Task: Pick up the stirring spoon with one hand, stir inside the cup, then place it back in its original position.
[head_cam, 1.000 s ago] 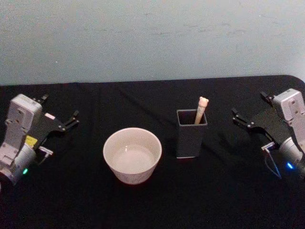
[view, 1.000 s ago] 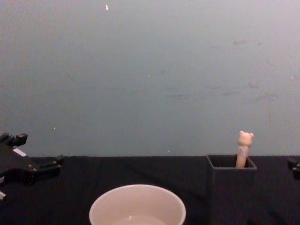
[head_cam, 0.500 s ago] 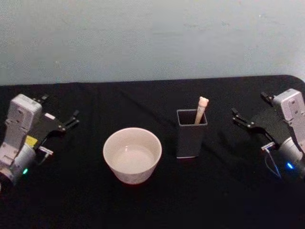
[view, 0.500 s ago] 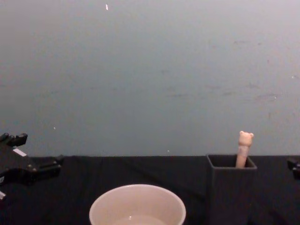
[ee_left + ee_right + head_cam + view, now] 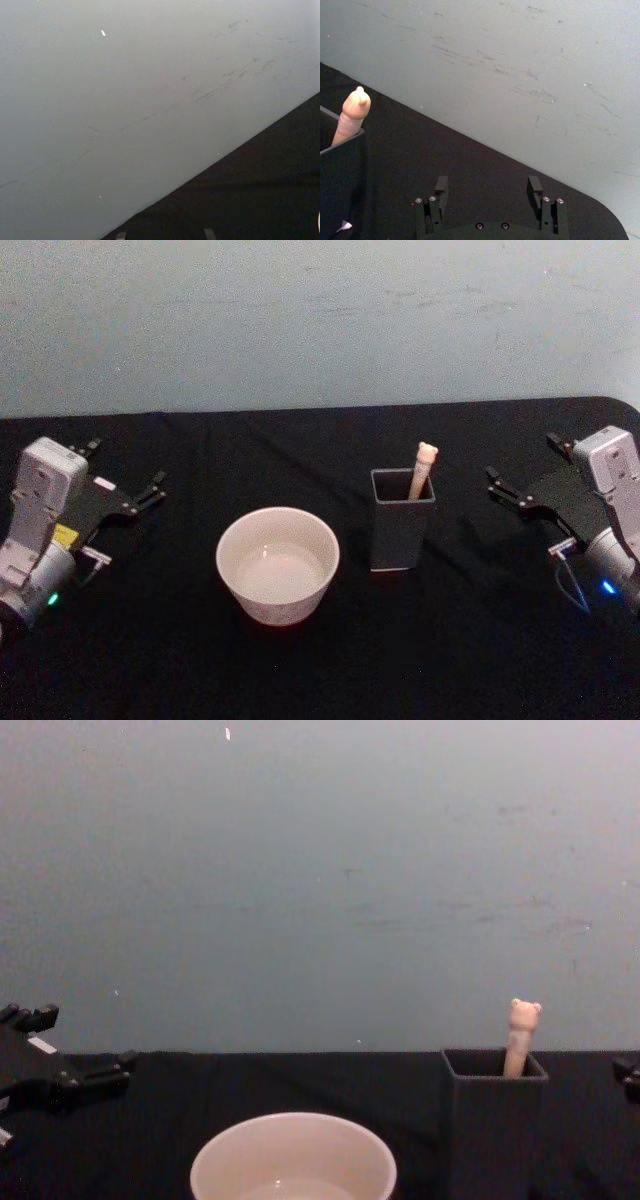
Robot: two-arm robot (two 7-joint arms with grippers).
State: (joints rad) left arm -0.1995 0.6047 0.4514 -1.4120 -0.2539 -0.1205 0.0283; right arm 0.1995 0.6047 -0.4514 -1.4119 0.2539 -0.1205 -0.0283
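Left gripper (image 5: pixel 128 462), right gripper (image 5: pixel 522 456) idling, jaws apart; off-centre grab on stirring spoon (image 5: pixel 424 468) risking toppling dark holder (image 5: pixel 400 535) at cup's (image 5: pixel 278 565) 3 o'clock.

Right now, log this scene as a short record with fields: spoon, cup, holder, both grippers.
spoon: peach-handled, bear-topped stirring spoon, standing in holder, untouched
holder: dark grey square holder, right of cup
cup: wide cream-pink round cup, on black table, apart from holder
left gripper: open, far left, empty
right gripper: open, far right, empty
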